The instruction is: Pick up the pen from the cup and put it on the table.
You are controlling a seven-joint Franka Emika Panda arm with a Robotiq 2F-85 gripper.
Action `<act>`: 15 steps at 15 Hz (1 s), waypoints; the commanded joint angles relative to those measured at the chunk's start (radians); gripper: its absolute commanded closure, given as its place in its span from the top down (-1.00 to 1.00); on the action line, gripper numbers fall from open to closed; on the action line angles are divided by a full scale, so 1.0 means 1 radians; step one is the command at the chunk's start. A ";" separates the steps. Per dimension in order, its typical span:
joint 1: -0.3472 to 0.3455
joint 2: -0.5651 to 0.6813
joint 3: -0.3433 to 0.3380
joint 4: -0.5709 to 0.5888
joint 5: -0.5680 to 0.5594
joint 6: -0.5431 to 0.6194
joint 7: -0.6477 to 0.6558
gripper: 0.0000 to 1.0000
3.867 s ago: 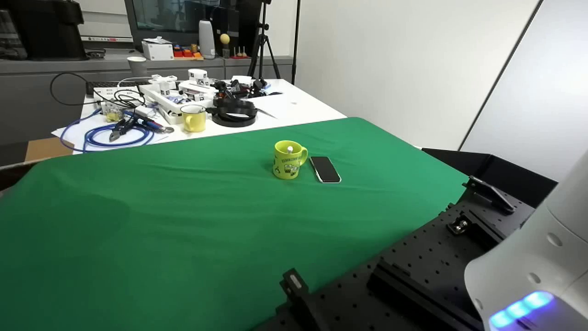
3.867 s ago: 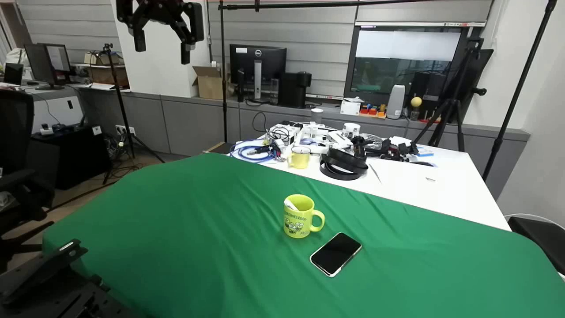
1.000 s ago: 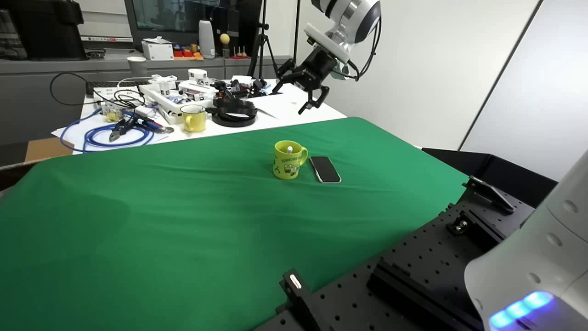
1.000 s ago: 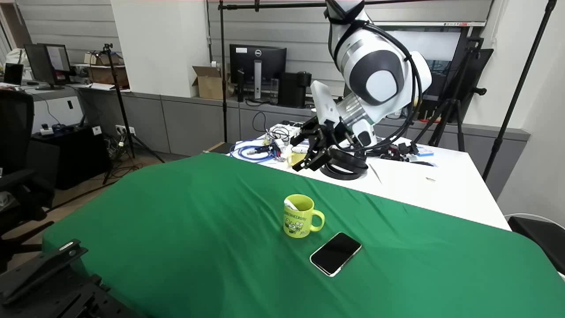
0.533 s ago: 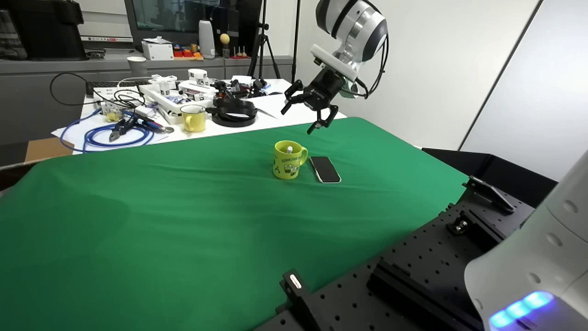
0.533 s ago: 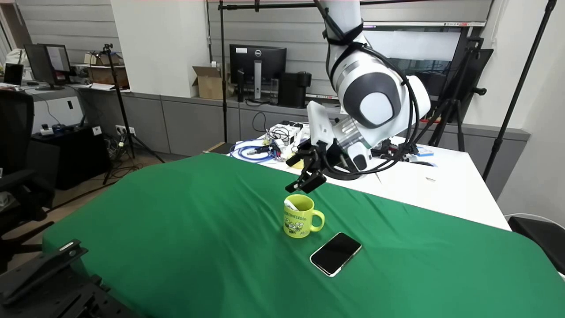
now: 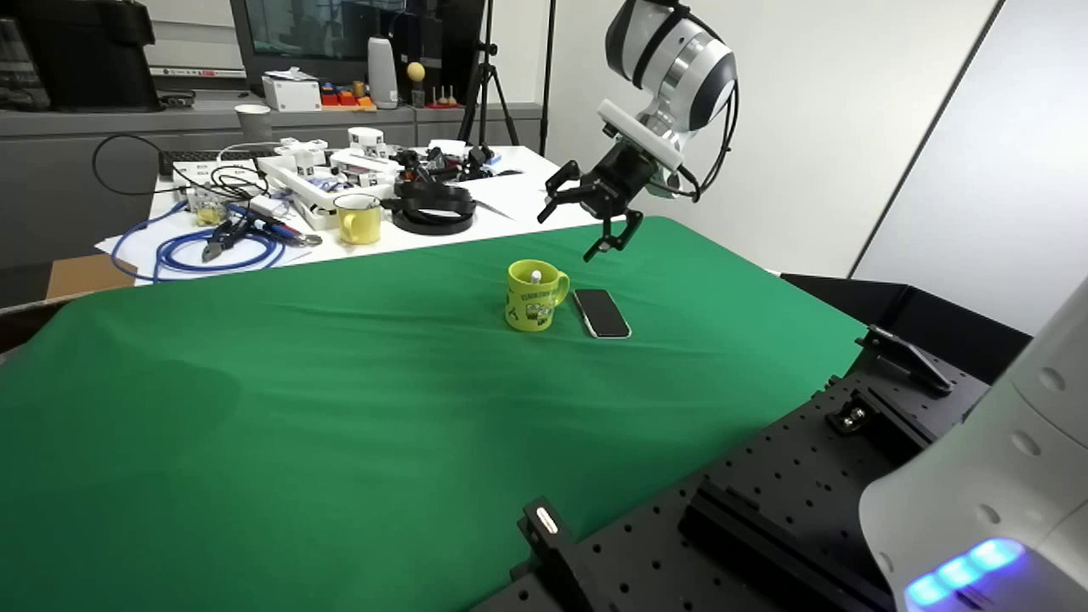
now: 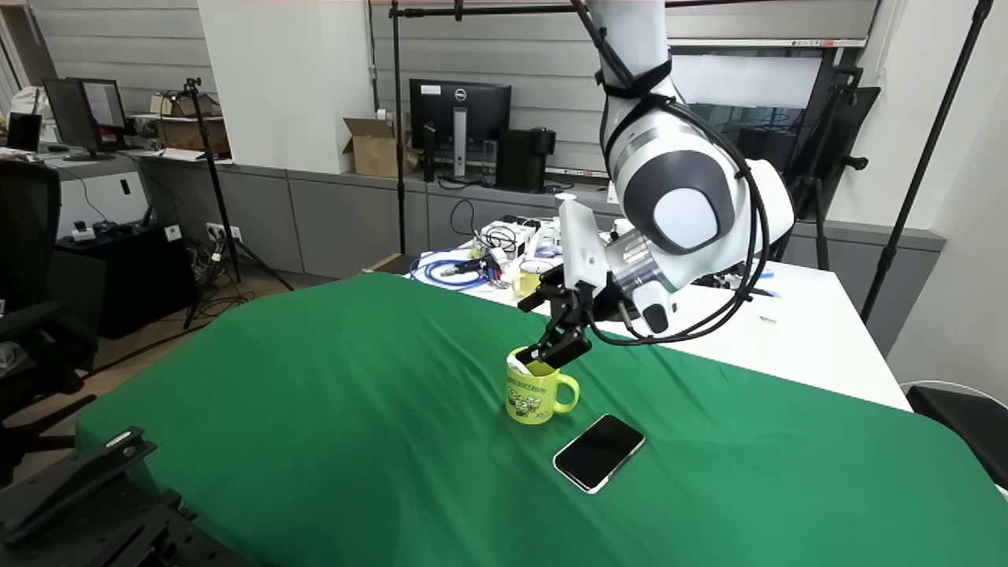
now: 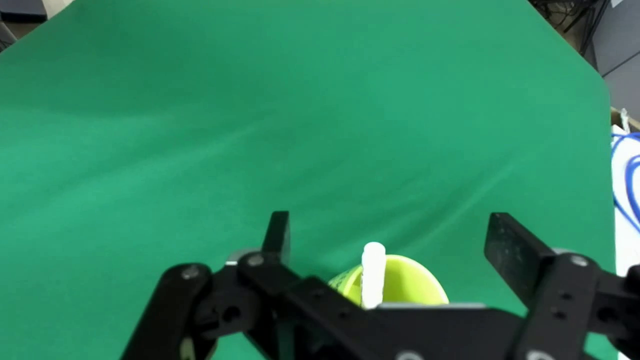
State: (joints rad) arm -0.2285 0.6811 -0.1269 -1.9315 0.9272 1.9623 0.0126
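Observation:
The yellow-green cup [image 7: 529, 310] stands upright on the green-draped table [image 7: 340, 408], its handle on the phone's side. It also shows in an exterior view [image 8: 529, 400] and the wrist view [image 9: 412, 282]. A white pen [image 9: 374, 275] leans in the cup, its top end above the rim; its lower part is hidden. The pen also shows in both exterior views [image 7: 536, 277] [image 8: 518, 365]. My gripper [image 9: 389, 220] is wide open and empty, tilted. In the wrist view the pen appears between the fingers, nearer the left one. In both exterior views the gripper [image 7: 565, 237] [image 8: 525, 332] is near the cup, above the table.
A dark phone [image 7: 602, 314] lies flat beside the cup's handle. Behind is a white table [image 8: 787, 331] with cables, tools, a black ring-shaped item [image 7: 433, 208] and another yellow mug [image 7: 359, 219]. A black perforated mounting plate [image 7: 748, 501] lies along the robot's side.
The arm has come into the scene over the last few seconds. In the last second the gripper has lowered towards the table near the cup, staying open. Cup, pen and phone have not moved.

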 commanded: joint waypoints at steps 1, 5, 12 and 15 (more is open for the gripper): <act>-0.008 0.004 -0.001 0.004 -0.001 -0.014 -0.024 1.00; -0.015 0.007 0.000 0.004 -0.001 -0.022 -0.049 1.00; -0.015 0.018 0.001 0.018 -0.014 -0.042 -0.037 1.00; -0.021 0.038 0.007 0.044 -0.002 -0.056 -0.025 1.00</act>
State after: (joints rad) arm -0.2423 0.6938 -0.1243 -1.9277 0.9232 1.9382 -0.0401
